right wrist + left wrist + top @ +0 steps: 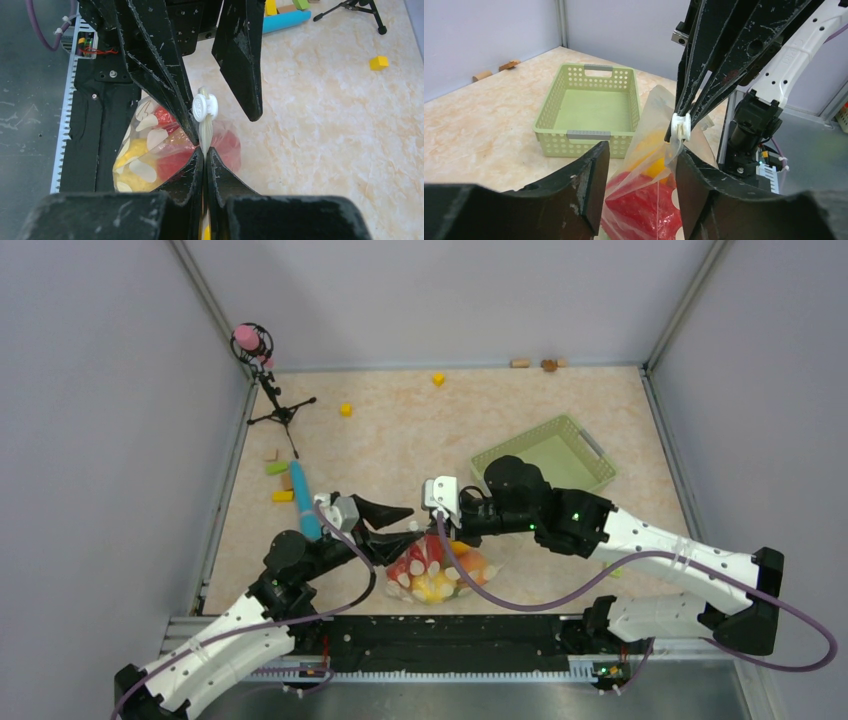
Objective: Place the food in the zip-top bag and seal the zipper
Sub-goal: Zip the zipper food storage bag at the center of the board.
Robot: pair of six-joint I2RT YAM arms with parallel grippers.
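Pinching zipper (205, 133), right pincer (205, 153), left pincer (642, 153) parted

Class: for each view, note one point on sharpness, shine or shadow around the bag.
Top external: even, soft light, all sharp, the zip-top bag small in frame. Left wrist: the open left gripper is soft-edged up close; the bag film shows pale sheen. Right wrist: the right gripper, shut on the zipper, looms dark and blurred; the tabletop is crisp.

Basket (520, 437) nr bag (430, 580), rt-rear.
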